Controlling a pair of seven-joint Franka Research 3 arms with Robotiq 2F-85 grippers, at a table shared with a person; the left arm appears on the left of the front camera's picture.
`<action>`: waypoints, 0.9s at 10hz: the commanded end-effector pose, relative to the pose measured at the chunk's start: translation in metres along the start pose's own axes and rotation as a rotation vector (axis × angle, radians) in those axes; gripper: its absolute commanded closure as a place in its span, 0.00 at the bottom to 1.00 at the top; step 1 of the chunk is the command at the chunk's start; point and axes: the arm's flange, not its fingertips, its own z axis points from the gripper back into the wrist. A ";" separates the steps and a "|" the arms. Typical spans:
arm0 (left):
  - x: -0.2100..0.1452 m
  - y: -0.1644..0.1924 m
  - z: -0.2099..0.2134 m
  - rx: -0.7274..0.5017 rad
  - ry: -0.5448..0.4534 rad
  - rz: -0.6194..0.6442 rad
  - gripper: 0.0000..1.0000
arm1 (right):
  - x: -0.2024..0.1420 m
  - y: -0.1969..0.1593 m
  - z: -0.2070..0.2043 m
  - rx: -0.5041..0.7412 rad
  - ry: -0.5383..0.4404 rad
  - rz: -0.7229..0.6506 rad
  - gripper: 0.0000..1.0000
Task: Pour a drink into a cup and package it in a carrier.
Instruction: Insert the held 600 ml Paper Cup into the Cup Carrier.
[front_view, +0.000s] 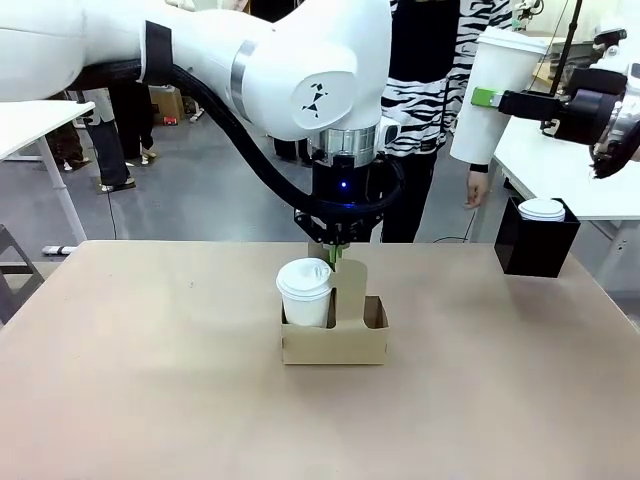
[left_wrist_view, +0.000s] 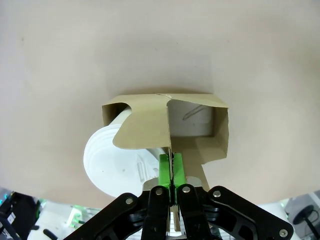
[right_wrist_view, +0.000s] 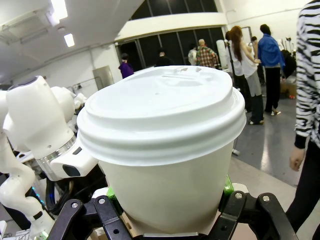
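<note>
L tool (left_wrist_view: 171, 169) pinches carrier (front_view: 340, 345) handle | R tool (right_wrist_view: 167, 215) grips lidded cup (right_wrist_view: 160, 110)

The carrier (front_view: 335, 340) sits mid-tabletop (front_view: 150, 380). A cup (front_view: 304, 292) stands in its 9 o'clock slot, just beside the upright centre handle (front_view: 350, 290). The left end effector (front_view: 337, 255) hangs straight over the carrier, clamped on the handle's top. At 2 o'clock from the carrier, a box (front_view: 535, 250) stands at the tabletop's far right edge, with lids (front_view: 542, 209) in it. Above the box, the right end effector (front_view: 490, 97) grips a raised cup (front_view: 505, 75). A person (front_view: 430, 100) stands behind the tabletop at 12 o'clock.
</note>
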 end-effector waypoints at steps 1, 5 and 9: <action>0.000 0.002 0.001 -0.005 -0.003 0.003 0.98 | 0.005 -0.001 -0.003 0.002 -0.007 0.008 0.19; -0.003 0.008 0.005 -0.028 0.019 -0.008 0.40 | 0.005 -0.001 -0.003 0.002 -0.007 0.008 0.19; -0.010 0.050 0.055 -0.171 0.031 -0.121 0.16 | -0.011 -0.019 -0.040 0.165 0.061 -0.027 0.19</action>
